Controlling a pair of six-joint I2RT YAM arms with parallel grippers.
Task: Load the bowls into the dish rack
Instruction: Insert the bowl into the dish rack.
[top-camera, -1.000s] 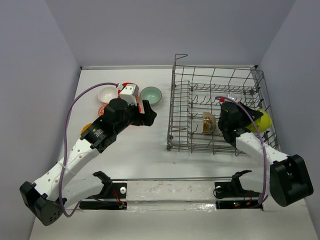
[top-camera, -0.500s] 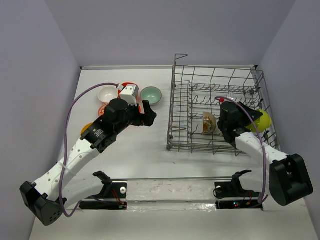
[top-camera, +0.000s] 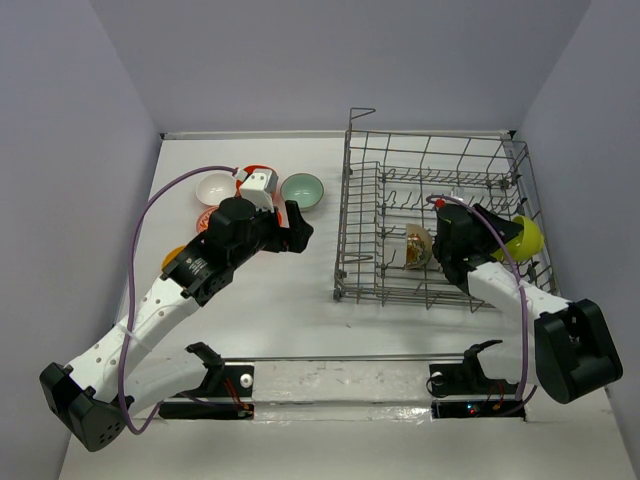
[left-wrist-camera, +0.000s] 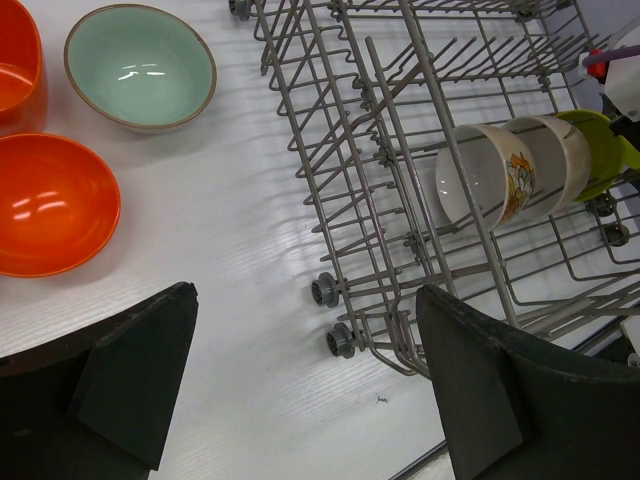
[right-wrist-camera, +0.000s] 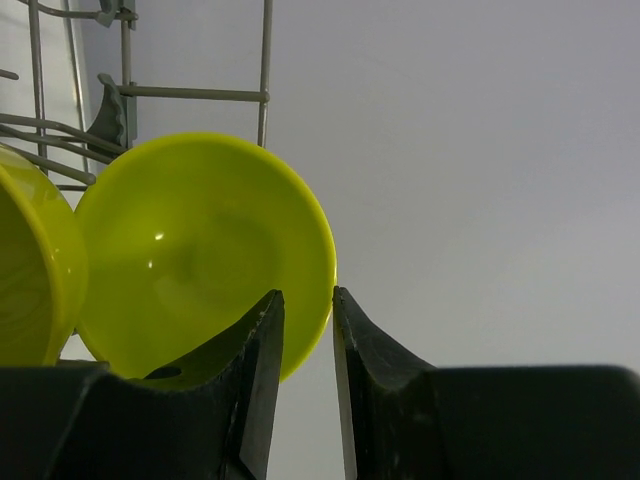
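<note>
Remote console, loading run: the right gripper (right-wrist-camera: 308, 295) sits with its jaws parted by only a narrow slit and no firm hold visible. The rim of a lime-green bowl (right-wrist-camera: 200, 240) lines up with that slit, and I cannot tell whether the pads touch it. The bowl stands on edge, its glossy hollow facing the wrist camera. A second lime bowl (right-wrist-camera: 30, 270) is beside it at the picture's left edge, and both are against the wire side of the dish rack (right-wrist-camera: 190, 93). The overhead camera shows little of this: a black finger reaches over the lime bowl, and the lime is only one bright patch at the rack's right side.

The left gripper (left-wrist-camera: 310, 400) gapes fully and holds nothing, above bare table (left-wrist-camera: 250, 260) between the loose bowls and the rack's left side. Its wrist camera gives what the overhead blurs: a patterned white bowl (left-wrist-camera: 485, 185) with orange flowers, a plain white bowl (left-wrist-camera: 550, 160) behind it, and lime green beyond. These are lined up on edge between the tines. On the table the same view shows a teal bowl (left-wrist-camera: 140, 65) with a brown rim and a red-orange bowl (left-wrist-camera: 50, 205), with another red-orange one cut by the frame. Only the overhead adds a white bowl on the table (top-camera: 213, 187) at the far left and an orange-yellow bowl (top-camera: 173, 256) peeking from under the left arm. The rack, grey wire with tall grid sides, fills the table's right half.
</note>
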